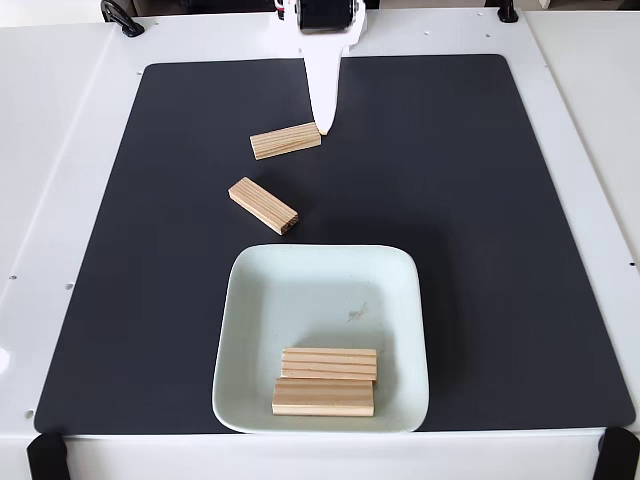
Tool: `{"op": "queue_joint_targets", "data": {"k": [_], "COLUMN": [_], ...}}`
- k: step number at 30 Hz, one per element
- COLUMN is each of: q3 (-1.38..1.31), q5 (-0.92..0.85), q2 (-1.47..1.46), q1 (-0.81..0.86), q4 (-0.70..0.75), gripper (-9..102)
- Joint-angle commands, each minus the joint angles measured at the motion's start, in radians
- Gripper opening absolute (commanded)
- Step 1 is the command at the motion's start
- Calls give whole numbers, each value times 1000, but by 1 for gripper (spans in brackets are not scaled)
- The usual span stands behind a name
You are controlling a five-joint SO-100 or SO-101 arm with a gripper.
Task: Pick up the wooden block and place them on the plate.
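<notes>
Fixed view: arm enters from the top edge, black motor housing above the white hand [325, 122]. Hand tapers downward to a narrow tip; finger gap not discernible.

White table [70, 120] under a black mat [480, 200] with two wooden blocks [286, 140] [263, 205] and plate [250, 300].

The hand [325, 125] is cut off by the top edge.

The white gripper [325, 120] reaches down from twelve o'clock, its tip in the air above one wooden block [286, 141] on the black mat [480, 200]; another block [263, 205] lies nearby; two blocks [326, 380] rest at six o'clock in the plate [300, 290].
</notes>
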Motion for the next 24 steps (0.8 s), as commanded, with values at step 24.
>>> {"op": "queue_joint_targets", "data": {"k": [24], "q3": [-117], "q5": [-334], "q2": [26], "q1": [195], "q4": [515], "gripper": [0]}}
